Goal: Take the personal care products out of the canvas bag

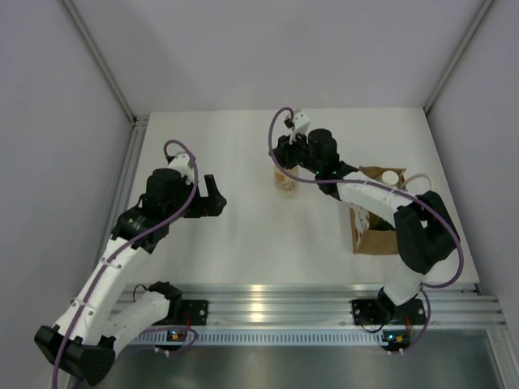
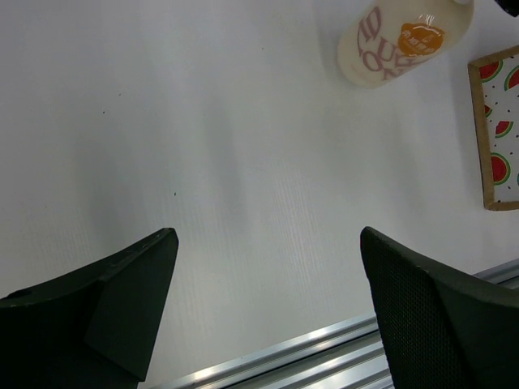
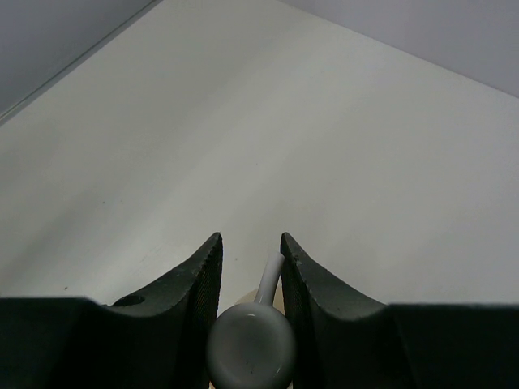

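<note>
Now right end effector [image 3: 250,245] grips cream pump bottle [image 3: 250,352] head; left end effector [image 2: 268,237] released.

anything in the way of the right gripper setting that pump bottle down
Nothing visible: the table around the cream pump bottle, held by the right gripper, is bare; the canvas bag sits off to its right.

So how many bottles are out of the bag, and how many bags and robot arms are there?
Bottles out of the bag: 1, the cream pump bottle
Bags: 1, the canvas bag
Robot arms: 2, left arm and right arm
Total: 4
</note>
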